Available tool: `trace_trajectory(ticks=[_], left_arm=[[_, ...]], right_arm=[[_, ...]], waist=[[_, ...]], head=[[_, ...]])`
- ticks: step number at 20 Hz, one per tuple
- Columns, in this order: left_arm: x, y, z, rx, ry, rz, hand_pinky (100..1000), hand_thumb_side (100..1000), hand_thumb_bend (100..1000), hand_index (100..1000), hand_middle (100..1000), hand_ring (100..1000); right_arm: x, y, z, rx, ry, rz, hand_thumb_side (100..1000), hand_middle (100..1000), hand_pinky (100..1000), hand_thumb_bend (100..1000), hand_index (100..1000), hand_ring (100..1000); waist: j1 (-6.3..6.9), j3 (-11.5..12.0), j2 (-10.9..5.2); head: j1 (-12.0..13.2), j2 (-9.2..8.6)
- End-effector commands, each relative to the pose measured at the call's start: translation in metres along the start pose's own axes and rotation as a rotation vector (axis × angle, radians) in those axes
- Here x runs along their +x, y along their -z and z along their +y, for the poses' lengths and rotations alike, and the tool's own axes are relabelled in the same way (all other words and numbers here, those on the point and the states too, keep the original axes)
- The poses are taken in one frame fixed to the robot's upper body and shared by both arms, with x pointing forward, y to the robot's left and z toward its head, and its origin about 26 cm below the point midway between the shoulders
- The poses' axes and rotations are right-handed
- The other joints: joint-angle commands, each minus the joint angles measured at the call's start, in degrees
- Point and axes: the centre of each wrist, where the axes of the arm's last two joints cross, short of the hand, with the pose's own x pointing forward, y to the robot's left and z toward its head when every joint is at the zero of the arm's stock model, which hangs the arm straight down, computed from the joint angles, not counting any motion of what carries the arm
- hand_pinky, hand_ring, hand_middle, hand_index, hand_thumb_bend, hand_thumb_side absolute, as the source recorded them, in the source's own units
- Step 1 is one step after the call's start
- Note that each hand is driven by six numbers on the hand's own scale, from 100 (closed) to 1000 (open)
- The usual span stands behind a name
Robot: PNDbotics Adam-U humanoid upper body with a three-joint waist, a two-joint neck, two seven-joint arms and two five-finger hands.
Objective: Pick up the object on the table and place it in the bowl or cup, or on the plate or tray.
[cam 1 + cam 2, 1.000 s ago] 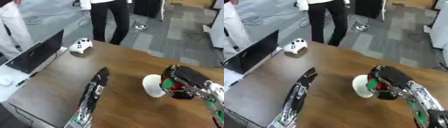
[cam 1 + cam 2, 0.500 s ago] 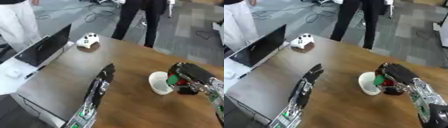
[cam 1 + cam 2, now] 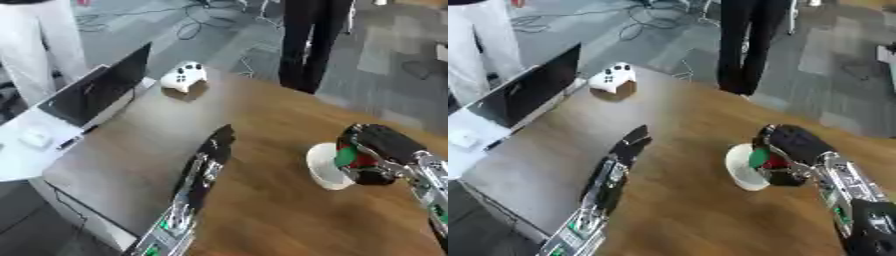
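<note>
Black left hand [image 3: 217, 145], silver forearm with green markings, black right hand [image 3: 791, 145]

Your counter [image 3: 280, 125] looks like brown wood — smooth, with a soft shine. The white bowl [image 3: 740, 172] looks smooth and a bit glossy. The white game controller [image 3: 184, 77] looks like plastic — your right robot hand [image 3: 381, 150] is matt black.

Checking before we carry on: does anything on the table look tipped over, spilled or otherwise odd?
No: the white bowl stands upright under the right hand, which holds a red and green object against its mouth. Nothing looks spilled. The left hand is held above the table, open.
</note>
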Motion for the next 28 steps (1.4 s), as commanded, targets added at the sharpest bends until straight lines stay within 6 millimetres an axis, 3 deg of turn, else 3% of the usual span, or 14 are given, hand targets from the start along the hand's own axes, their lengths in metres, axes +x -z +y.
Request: trace_trajectory(ticks=[1, 8, 9, 10, 24, 26, 28], left_arm=[[0.01, 0.007, -0.002, -0.019, -0.003, -0.043, 1000, 877, 588, 884, 938, 914], [0.01, 0.008, -0.004, -0.027, -0.01, -0.045, 1000, 878, 588, 883, 937, 913], [0.01, 0.008, -0.004, -0.028, -0.011, -0.046, 1000, 869, 597, 883, 936, 913], [0.01, 0.008, -0.005, -0.029, -0.012, -0.047, 1000, 877, 589, 882, 936, 913], [0.011, 0.01, -0.008, -0.042, -0.02, -0.052, 1000, 878, 588, 880, 935, 911], [0.011, 0.01, -0.008, -0.045, -0.02, -0.053, 1000, 878, 588, 880, 935, 911], [0.012, 0.01, -0.009, -0.047, -0.021, -0.054, 1000, 878, 588, 880, 935, 911]], right_arm=[[-0.003, 0.005, -0.02, -0.035, -0.039, 0.006, 100, 217, 308, 174, 366, 287], [-0.001, 0.009, -0.023, -0.032, -0.056, 0.014, 100, 213, 302, 175, 367, 276], [-0.001, 0.01, -0.023, -0.032, -0.059, 0.017, 100, 213, 302, 220, 367, 276], [-0.001, 0.01, -0.024, -0.031, -0.061, 0.02, 100, 214, 301, 175, 367, 274], [-0.007, 0.012, -0.033, -0.025, -0.102, 0.048, 100, 244, 326, 178, 391, 288], [-0.007, 0.012, -0.034, -0.023, -0.106, 0.052, 100, 263, 346, 183, 404, 320], [-0.007, 0.013, -0.034, -0.02, -0.108, 0.052, 142, 389, 430, 247, 508, 432]], waist=[[0.2, 0.18, -0.53], [0.06, 0.82, -0.39], [0.02, 0.94, -0.35], [-0.01, 1.04, -0.31], [-0.31, 2.23, 0.47], [-0.31, 2.33, 0.6], [-0.29, 2.44, 0.71]], head=[[-0.59, -0.6], [-0.94, -0.83], [-1.0, -0.94], [-1.05, -1.05], [-1.52, -3.15], [-1.62, -3.33], [-1.71, -3.48]])
